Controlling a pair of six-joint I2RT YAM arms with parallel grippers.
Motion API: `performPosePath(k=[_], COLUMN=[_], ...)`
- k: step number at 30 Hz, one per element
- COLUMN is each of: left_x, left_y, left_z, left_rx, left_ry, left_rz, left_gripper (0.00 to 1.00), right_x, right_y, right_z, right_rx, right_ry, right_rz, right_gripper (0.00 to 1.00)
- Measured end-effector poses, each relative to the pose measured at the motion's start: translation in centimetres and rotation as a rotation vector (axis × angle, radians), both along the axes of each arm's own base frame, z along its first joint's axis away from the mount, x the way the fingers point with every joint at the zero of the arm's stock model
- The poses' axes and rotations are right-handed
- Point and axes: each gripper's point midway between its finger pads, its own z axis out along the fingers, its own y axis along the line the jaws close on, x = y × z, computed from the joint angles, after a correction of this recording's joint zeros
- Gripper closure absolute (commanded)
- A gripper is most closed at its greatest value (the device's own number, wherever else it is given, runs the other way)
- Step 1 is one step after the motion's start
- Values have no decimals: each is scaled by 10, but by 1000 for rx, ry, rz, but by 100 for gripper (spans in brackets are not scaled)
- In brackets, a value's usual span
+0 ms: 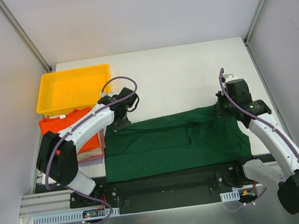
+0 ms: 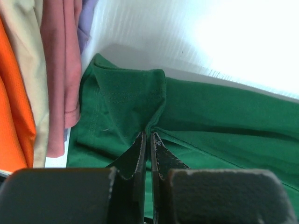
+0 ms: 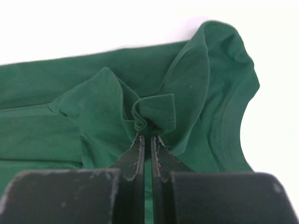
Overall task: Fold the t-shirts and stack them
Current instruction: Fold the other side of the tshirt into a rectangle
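The dark green t-shirt lies spread lengthwise across the near middle of the table. My left gripper is shut on its far left corner; in the left wrist view the gripper pinches a fold of the green cloth. My right gripper is shut on the far right corner near the collar; in the right wrist view the gripper holds a bunched fold of green cloth. A stack with the orange t-shirt on top, beige and pink-lilac ones beneath, lies to the left.
A yellow plastic tray stands at the far left behind the stack. The stack's edges show in the left wrist view, close beside the green shirt. Grey walls close in both sides.
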Motion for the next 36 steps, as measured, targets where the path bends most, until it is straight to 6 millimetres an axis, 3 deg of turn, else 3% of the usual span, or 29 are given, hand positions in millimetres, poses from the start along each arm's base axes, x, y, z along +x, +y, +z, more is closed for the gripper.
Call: performPosePath(k=[11,14,21,23,27,29,31,33,35,36], left_x=[-35,-40,-55,-61,-82,-93,-102,-107,-107,-107], left_y=[11,12,11,10,14,17,18,16,13,11], left_z=[-8,-7,-13,-17,-31,-35,-33,-25,-13,-6], left_rx=[-11,-23,-33,-30,-33,-47,-74,-116,-167,-198], left_ry=[2,-6,9,20,71,93,93,77,35,14], left_rz=[18,18,0,-7,-18,-18,-23,-37,-54,-55], left_gripper=[100,94,92,85,58,43,25,2,1,1], right_x=[-42,-48,-64,-71,-86,-95,-101,-108,-114,-116], right_y=[-6,-6,-8,-9,-15,-19,-21,-23,-25,-25], right_z=[-5,-8,-34,-43,-56,-59,-59,-58,-53,-49], right_rx=[39,46,59,68,78,78,92,109,131,145], right_ry=[27,44,129,156,197,220,231,235,221,201], right_rz=[-44,-50,-107,-134,-212,-266,-316,-359,-395,-404], right_gripper=[97,97,92,89,75,55,45,22,7,4])
